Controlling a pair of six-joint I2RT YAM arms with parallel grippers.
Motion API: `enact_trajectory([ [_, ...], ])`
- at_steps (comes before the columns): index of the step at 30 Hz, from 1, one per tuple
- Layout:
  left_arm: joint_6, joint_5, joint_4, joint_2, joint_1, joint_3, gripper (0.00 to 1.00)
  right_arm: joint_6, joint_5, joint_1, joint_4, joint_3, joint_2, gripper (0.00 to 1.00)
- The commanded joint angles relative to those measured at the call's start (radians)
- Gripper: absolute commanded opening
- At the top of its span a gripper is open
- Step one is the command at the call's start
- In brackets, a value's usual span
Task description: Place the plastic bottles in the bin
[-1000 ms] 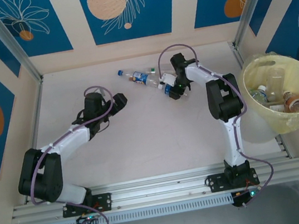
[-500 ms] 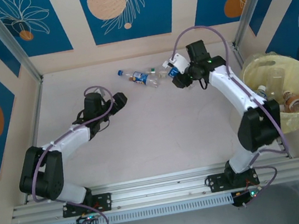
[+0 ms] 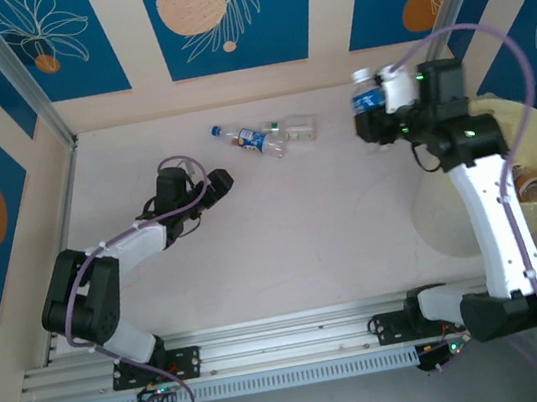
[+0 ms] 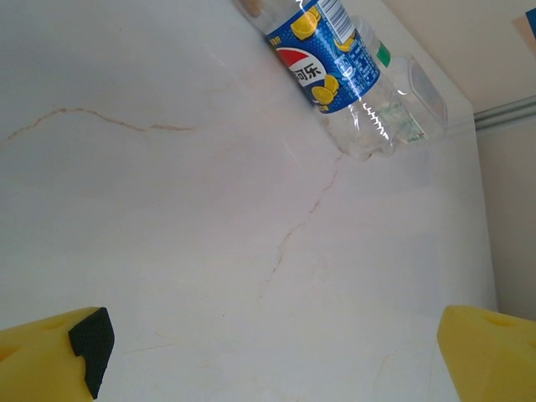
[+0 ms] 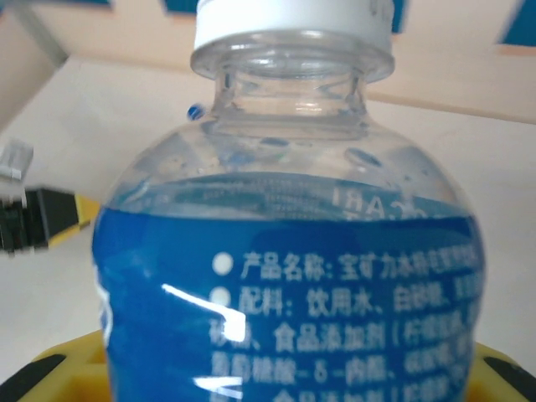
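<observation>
Now the right gripper (image 3: 377, 112) is up in the air near the back wall (image 3: 231, 87). Its yellow jaws are squeezed tight onto a bottle with a blue label (image 3: 367, 98). Up close, this bottle has a white cap (image 5: 293, 21), clear sides at the top, and white writing on the blue part. The bin (image 3: 440, 221) is big, round and pale yellow, and it sits at the right side of the table (image 3: 285, 244). The held bottle is just to the left of the bin and is not over it. Inside the bin, a bottle with a red-brown label (image 3: 529, 184) peeks out past the arm. The left gripper (image 3: 215, 182) is low over the table on the left side. Its jaws are wide apart and there is nothing between them. Two more bottles lie on the table near the back wall, a little way past the left gripper. One is a bottle with a blue and yellow label (image 4: 327, 59), and it has a blue cap (image 3: 216, 130) at its left end. The other is a clear bottle (image 4: 402, 96) with a bit of green on it. It lies right beside the first one, so close that they seem to touch.
</observation>
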Motion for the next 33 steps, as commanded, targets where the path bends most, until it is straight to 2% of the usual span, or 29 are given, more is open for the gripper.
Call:
enact_trajectory([
  [1, -0.013, 0.03, 0.053, 0.017, 0.013, 0.023, 1.0, 0.108, -0.057, -0.109, -0.185, 0.077, -0.054, 0.34],
  [3, -0.013, 0.034, 0.058, 0.022, 0.013, 0.029, 1.0, 0.118, -0.085, -0.2, -0.236, 0.125, -0.067, 0.34],
  [6, -0.011, 0.042, 0.06, 0.026, 0.013, 0.031, 1.0, 0.17, 0.009, -0.27, -0.245, 0.131, -0.092, 0.33],
  [10, 0.003, 0.03, 0.074, 0.029, 0.012, 0.021, 1.0, 0.321, 0.07, -0.451, -0.222, 0.094, -0.075, 0.36],
  [12, 0.009, 0.025, 0.071, 0.034, 0.012, 0.028, 1.0, 0.39, 0.114, -0.511, -0.176, 0.057, -0.082, 0.36],
  [16, -0.005, 0.042, 0.036, 0.041, 0.012, 0.049, 1.0, 0.486, 0.278, -0.55, -0.005, -0.074, -0.155, 0.36],
  [17, -0.007, 0.047, 0.035, 0.042, 0.013, 0.049, 1.0, 0.502, 0.286, -0.563, 0.032, -0.104, -0.167, 0.35],
  [21, -0.015, 0.052, 0.005, 0.046, 0.013, 0.067, 1.0, 0.59, 0.257, -0.606, 0.105, -0.195, -0.173, 0.36],
  [27, -0.071, 0.074, 0.014, 0.053, 0.013, 0.08, 1.0, 0.643, 0.285, -0.609, 0.193, -0.266, -0.155, 0.38],
  [30, -0.089, 0.072, 0.014, 0.053, 0.011, 0.077, 1.0, 0.667, 0.241, -0.608, 0.237, -0.292, -0.146, 0.4],
  [33, -0.102, 0.07, 0.011, 0.052, 0.011, 0.075, 1.0, 0.692, 0.25, -0.594, 0.235, -0.302, -0.117, 0.42],
])
